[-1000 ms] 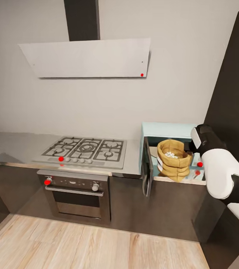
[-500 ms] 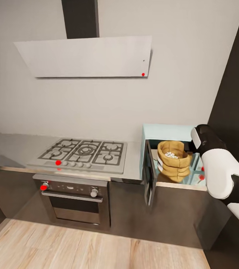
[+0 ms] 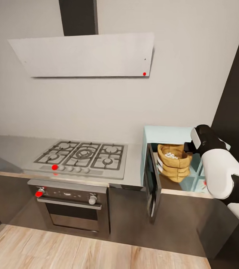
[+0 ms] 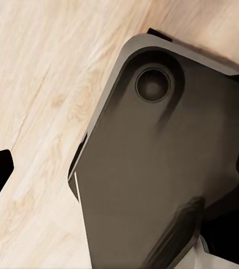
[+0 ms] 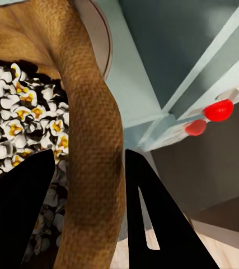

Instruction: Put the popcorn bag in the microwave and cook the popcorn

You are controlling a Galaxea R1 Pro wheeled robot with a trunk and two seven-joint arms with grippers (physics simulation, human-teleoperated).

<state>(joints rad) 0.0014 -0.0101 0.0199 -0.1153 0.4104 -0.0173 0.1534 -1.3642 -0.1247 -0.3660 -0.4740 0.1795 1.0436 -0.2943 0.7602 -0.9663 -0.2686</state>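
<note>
Coarse burlap popcorn bag point(image 3: 174, 163), glossy metal countertop point(image 3: 7, 147)

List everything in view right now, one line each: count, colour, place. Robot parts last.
popcorn bag: 1, tan-gold burlap, inside the open microwave, its rim between the right gripper's fingers
popcorn: heap, white with yellow centres, inside the bag
microwave: 1, pale blue, on the countertop right of the hob, dark door swung open
countertop: 1, glossy grey, along the wall
gas hob: 1, steel, set into the countertop
oven: 1, steel with dark glass, under the hob
extractor hood: 1, pale grey, on the wall above the hob
floor: light wood
right arm: white and black, reaching into the microwave
right gripper: black fingers astride the bag's rim
left gripper: black fingertips apart, above the robot's dark base
</note>
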